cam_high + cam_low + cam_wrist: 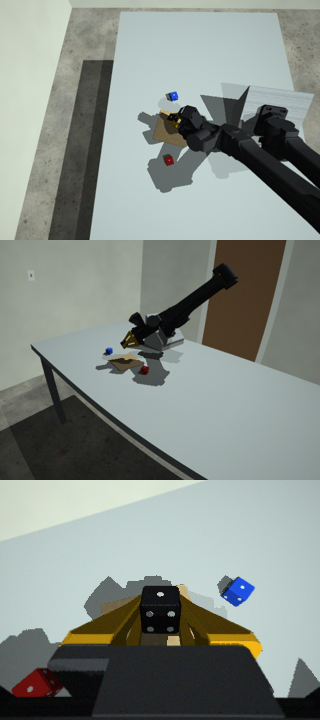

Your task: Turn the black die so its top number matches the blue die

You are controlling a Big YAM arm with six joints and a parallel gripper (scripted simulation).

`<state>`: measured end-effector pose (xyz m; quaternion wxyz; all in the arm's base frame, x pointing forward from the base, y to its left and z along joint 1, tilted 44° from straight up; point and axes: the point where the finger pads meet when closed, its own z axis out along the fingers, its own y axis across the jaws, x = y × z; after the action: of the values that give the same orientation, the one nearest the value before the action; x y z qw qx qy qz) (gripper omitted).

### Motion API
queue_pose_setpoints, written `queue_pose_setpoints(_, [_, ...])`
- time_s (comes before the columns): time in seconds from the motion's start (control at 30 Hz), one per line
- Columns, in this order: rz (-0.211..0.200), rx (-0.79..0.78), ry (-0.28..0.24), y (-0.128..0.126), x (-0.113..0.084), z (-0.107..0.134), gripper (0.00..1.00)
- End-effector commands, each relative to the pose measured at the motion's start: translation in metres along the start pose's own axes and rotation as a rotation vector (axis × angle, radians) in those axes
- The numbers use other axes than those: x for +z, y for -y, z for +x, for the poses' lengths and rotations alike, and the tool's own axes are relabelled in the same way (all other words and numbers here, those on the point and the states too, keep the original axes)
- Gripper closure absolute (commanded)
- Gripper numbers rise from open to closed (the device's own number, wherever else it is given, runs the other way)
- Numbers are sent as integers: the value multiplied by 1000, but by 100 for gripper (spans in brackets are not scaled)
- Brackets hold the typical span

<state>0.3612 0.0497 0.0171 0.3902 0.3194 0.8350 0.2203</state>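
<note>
My gripper (172,118) is shut on the black die (173,118) and holds it in the air above the far corner of the tan mat (169,129). In the wrist view the black die (160,609) sits between the yellow fingers, with a four-pip face toward the camera and a one-pip face above it. The blue die (173,96) lies on the table beyond the mat with one pip on top; it also shows in the wrist view (237,591). In the side view the gripper (124,343) is tilted low over the mat (125,361).
A red die (169,160) lies on the table near the mat's front edge, one pip on top. The arm's grey base block (276,103) stands at the right. The arm casts shadows across the mat and table.
</note>
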Motion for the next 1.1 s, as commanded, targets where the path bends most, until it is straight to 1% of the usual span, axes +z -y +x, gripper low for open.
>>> queue_pose_setpoints(0.0, [-33,56,67,-12,6,-23,75])
queue_pose_setpoints(0.1, [-29,57,64,-9,5,-21,75])
queue_pose_setpoints(0.13, [-42,46,54,-14,3,-16,75])
queue_pose_setpoints(0.17, [-38,42,44,-13,5,-11,75])
queue_pose_setpoints(0.37, [-30,42,38,-10,7,0,75])
queue_pose_setpoints(0.6, [-31,43,37,-11,18,19,75])
queue_pose_setpoints(0.67, [-31,43,37,-11,18,19,75])
queue_pose_setpoints(0.8, [-37,44,41,-14,27,30,75])
queue_pose_setpoints(1.07, [-31,44,36,-11,35,50,75])
